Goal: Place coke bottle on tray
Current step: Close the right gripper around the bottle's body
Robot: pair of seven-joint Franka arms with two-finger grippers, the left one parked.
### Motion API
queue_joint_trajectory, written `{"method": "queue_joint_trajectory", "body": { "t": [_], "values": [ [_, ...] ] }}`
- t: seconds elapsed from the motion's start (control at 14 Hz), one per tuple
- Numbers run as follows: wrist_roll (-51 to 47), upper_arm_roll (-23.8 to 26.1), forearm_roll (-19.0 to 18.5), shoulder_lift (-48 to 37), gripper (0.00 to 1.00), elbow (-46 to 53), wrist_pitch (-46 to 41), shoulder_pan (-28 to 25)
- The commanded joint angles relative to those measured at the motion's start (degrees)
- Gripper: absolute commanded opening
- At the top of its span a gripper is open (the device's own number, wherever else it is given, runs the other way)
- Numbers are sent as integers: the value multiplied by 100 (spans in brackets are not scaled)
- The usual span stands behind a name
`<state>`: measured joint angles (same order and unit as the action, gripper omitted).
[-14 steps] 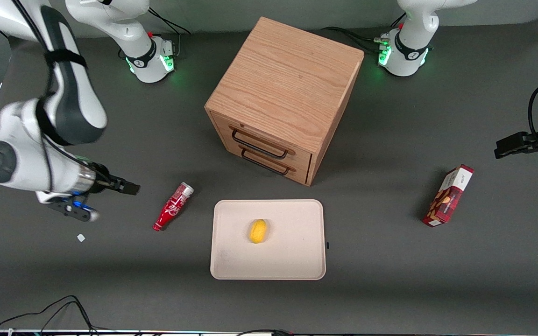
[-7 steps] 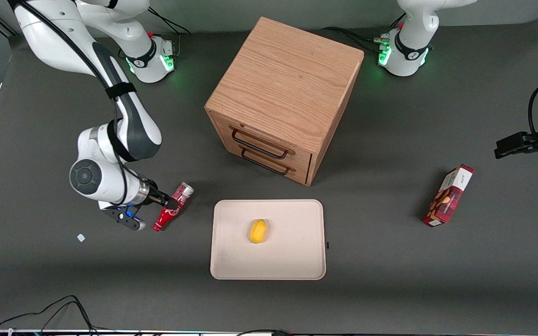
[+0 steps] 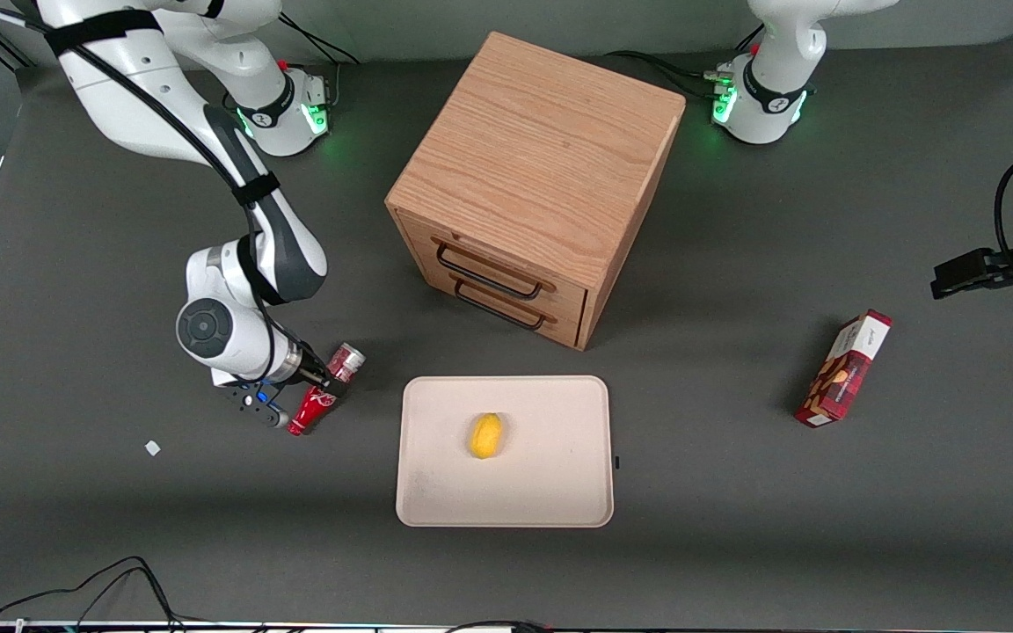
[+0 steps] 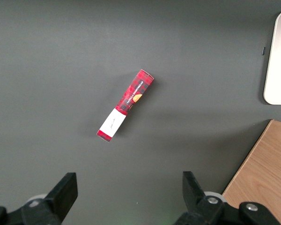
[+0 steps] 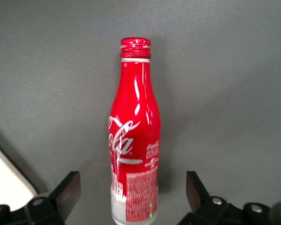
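The coke bottle (image 3: pixel 324 394) is red with white script. It lies on its side on the dark table beside the cream tray (image 3: pixel 550 492), toward the working arm's end, its silver base end farther from the front camera than its neck. My gripper (image 3: pixel 327 383) is over the bottle's middle, just above it. In the right wrist view the bottle (image 5: pixel 135 145) lies between my two fingers (image 5: pixel 68 187), which stand wide apart and do not touch it. My gripper (image 5: pixel 132 190) is open. A corner of the tray (image 5: pixel 4 183) shows beside the bottle.
A yellow lemon (image 3: pixel 486 435) lies on the tray. A wooden drawer cabinet (image 3: pixel 537 176) stands farther from the front camera than the tray. A red snack box (image 3: pixel 844 367) lies toward the parked arm's end; it also shows in the left wrist view (image 4: pixel 125 104). A small white scrap (image 3: pixel 152 447) lies on the table.
My arm has swung in from the working arm's end of the table and come down over the bottle. The bottle and the tray have not moved.
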<state>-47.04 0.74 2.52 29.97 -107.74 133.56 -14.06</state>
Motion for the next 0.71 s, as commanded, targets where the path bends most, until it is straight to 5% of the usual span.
{"method": "queue_joint_trajectory", "body": {
  "t": [0.0,0.64],
  "values": [
    [-357,-13,-129,202,100,16,371,-53],
    [-385,-22,-146,484,100,16,663,-141]
  ]
}}
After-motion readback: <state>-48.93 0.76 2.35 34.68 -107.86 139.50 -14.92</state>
